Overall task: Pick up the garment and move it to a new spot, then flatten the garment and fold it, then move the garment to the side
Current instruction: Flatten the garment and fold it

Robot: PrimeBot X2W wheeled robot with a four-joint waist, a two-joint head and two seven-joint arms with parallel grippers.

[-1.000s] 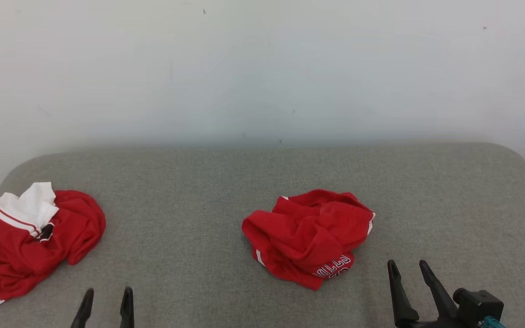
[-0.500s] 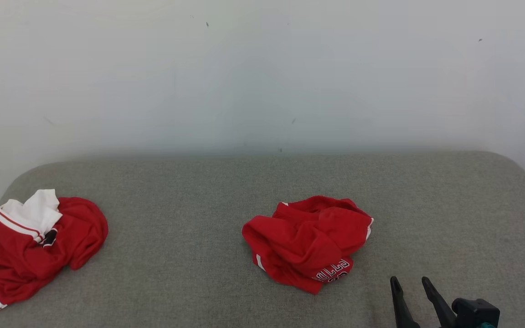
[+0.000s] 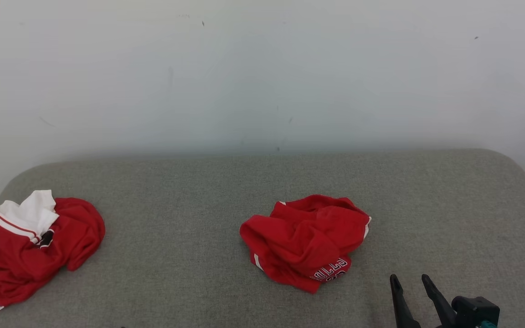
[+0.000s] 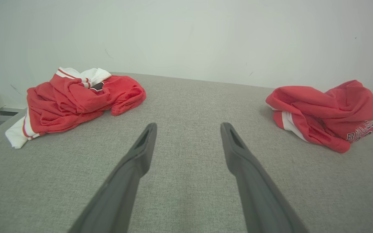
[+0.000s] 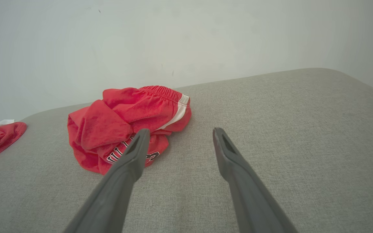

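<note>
Head view, right pincer [image 3: 409, 278] cropped, garment [image 3: 306, 239] crumpled

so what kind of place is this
Likely an indoor folding test setup: a grey fabric surface against a pale wall, a crumpled red garment and a red and white garment on it.

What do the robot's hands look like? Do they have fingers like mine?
Each hand is a pincer. The left gripper and the right gripper each have two long, thin, dark grey fingers that taper to slanted tips. Behind the right one sits a chunky black block with a small teal part.
</note>
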